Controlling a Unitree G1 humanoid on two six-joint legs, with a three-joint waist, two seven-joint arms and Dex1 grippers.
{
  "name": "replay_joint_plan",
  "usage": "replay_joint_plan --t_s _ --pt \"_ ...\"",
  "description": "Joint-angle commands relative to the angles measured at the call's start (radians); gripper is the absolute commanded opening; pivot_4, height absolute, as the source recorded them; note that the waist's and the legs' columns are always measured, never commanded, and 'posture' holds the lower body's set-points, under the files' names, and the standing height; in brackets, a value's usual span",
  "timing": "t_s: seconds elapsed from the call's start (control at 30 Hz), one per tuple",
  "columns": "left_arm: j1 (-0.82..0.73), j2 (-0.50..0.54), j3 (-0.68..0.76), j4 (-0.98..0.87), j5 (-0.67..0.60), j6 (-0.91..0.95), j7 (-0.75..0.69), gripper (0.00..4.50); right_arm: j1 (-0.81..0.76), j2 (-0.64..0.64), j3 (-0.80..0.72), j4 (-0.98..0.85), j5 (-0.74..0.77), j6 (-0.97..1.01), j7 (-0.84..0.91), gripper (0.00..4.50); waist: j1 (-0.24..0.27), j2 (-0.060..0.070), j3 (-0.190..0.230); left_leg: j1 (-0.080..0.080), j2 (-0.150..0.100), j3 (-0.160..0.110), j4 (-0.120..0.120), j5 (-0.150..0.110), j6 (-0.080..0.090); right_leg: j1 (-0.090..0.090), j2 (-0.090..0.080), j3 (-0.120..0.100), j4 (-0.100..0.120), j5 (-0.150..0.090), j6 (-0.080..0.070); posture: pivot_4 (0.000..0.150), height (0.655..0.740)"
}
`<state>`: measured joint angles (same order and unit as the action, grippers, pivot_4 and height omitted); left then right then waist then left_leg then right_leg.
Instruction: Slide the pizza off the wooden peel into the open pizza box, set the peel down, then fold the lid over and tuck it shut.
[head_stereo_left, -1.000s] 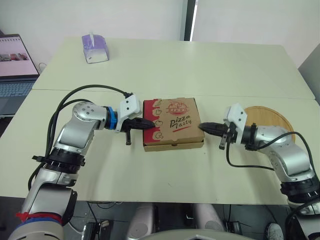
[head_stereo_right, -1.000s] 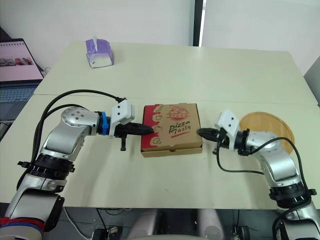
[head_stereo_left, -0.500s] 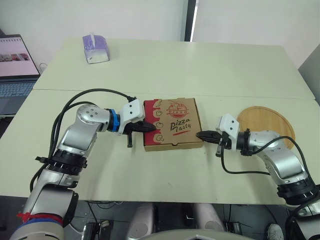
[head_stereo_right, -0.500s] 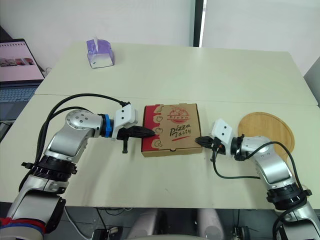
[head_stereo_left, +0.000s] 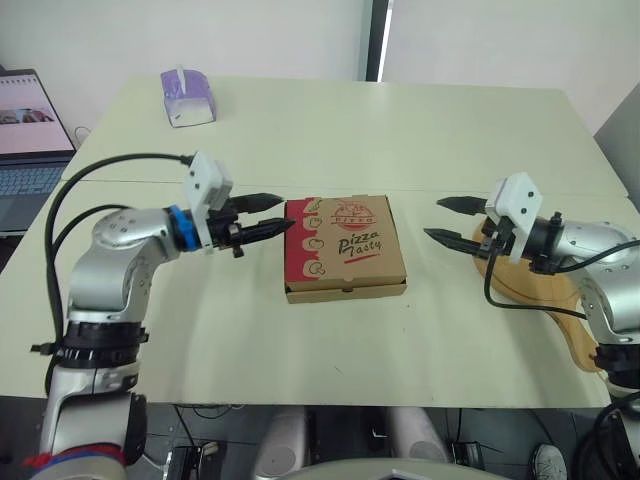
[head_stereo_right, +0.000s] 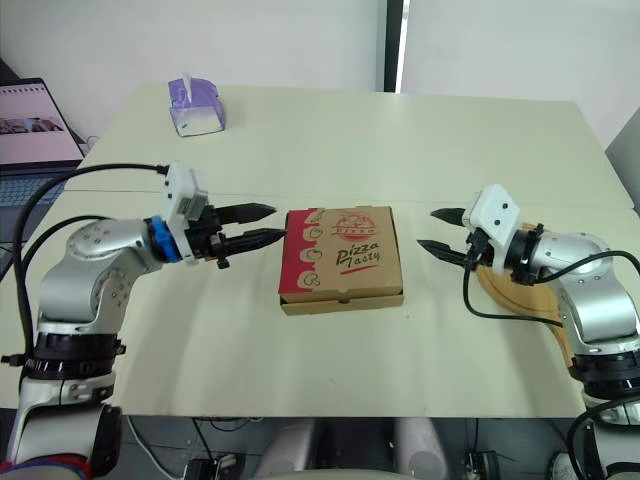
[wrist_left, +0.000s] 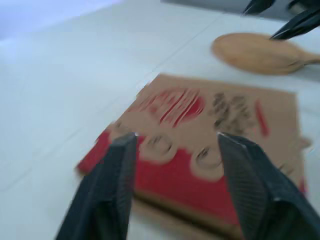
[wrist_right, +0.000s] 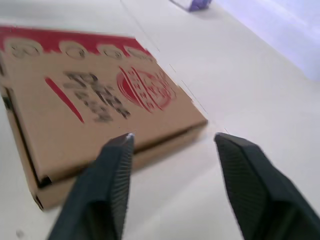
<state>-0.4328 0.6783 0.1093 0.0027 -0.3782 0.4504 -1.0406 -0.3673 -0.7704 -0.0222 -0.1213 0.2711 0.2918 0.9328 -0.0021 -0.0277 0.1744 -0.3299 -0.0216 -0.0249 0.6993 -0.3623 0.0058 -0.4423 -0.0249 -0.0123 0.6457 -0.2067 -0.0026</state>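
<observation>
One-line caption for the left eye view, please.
Closed pizza box sits between the open left claw and open right claw; wooden peel set down at the robot's right.

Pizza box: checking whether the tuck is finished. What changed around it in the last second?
Both claws opened and pulled back from the pizza box: the left claw leftward, tips near its edge; the right claw well clear rightward. The box stayed shut in place; the wooden peel unmoved.
</observation>
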Motion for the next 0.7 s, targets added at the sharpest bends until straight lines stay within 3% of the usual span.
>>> replay_joint_plan --t_s 0.03,0.07,0.1,0.2,0.4,0.5,0.57,0.6,0.7 --pt "0.049 -0.001 0.045 0.003 0.07 -0.078 0.127 3.83 -0.01 -0.002 0.026 0.091 -0.091 -0.089 -0.029 4.16 0.001 0.0 0.0 0.0 0.0 0.0 0.0 0.0 0.0 0.0 0.0 0.0 0.0 0.0 0.0 0.15 0.74" --pt "0.07 -0.009 0.049 0.004 0.082 -0.074 0.164 4.17 -0.016 0.011 0.05 0.11 -0.115 -0.094 -0.039 4.5 0.001 0.0 0.0 0.0 0.0 0.0 0.0 0.0 0.0 0.0 -0.001 0.0 0.0 0.0 0.0 0.15 0.74" --pt "0.084 -0.014 0.052 0.004 0.088 -0.071 0.189 4.47 -0.022 0.021 0.065 0.123 -0.131 -0.097 -0.046 4.5 0.001 0.0 0.0 0.0 0.0 0.0 0.0 0.0 0.0 0.0 -0.001 0.0 0.0 0.0 0.0 0.15 0.74" --pt "0.1 -0.031 0.068 -0.027 0.062 -0.05 0.226 4.08 -0.047 0.059 0.063 0.132 -0.114 -0.097 -0.046 3.98 0.001 0.0 0.0 0.0 0.0 0.0 0.0 0.001 -0.001 0.0 -0.001 0.0 0.001 0.0 0.0 0.15 0.74" --pt "0.064 -0.025 0.082 -0.186 -0.153 0.118 0.141 2.12 -0.06 0.096 -0.003 -0.016 0.151 0.09 0.069 1.82 0.003 0.0 0.0 -0.001 0.0 -0.001 0.0 0.002 -0.003 0.0 -0.001 -0.001 0.0 0.0 0.0 0.15 0.74" --pt "0.049 0.009 0.022 -0.233 -0.175 0.163 0.085 1.12 -0.059 0.095 0.032 -0.059 0.157 0.116 0.087 0.69 0.002 0.0 0.0 -0.001 0.0 -0.001 0.0 0.002 -0.003 0.0 -0.001 -0.001 -0.001 0.0 0.0 0.15 0.74" --pt "0.031 0.032 -0.061 -0.236 -0.126 0.161 0.059 0.41 -0.06 0.094 0.092 -0.052 0.084 0.073 0.079 0.0 0.001 0.0 0.0 0.0 0.0 -0.001 0.0 0.001 -0.003 0.0 -0.001 -0.001 0.0 0.0 0.0 0.15 0.74" --pt "0.018 0.038 -0.106 -0.228 -0.094 0.151 0.049 0.07 -0.059 0.094 0.126 -0.04 0.037 0.039 0.075 0.0 0.001 0.0 0.0 0.0 0.0 -0.001 0.0 0.001 -0.003 0.001 -0.001 -0.001 0.0 0.0 0.0 0.15 0.74" --pt "0.003 0.052 -0.199 -0.188 -0.021 0.105 0.02 0.03 -0.052 0.101 0.181 -0.011 -0.038 -0.012 0.067 0.0 0.001 0.0 0.0 0.0 -0.001 0.0 0.0 0.0 -0.001 0.0 -0.001 -0.001 0.0 0.0 0.0 0.15 0.74"
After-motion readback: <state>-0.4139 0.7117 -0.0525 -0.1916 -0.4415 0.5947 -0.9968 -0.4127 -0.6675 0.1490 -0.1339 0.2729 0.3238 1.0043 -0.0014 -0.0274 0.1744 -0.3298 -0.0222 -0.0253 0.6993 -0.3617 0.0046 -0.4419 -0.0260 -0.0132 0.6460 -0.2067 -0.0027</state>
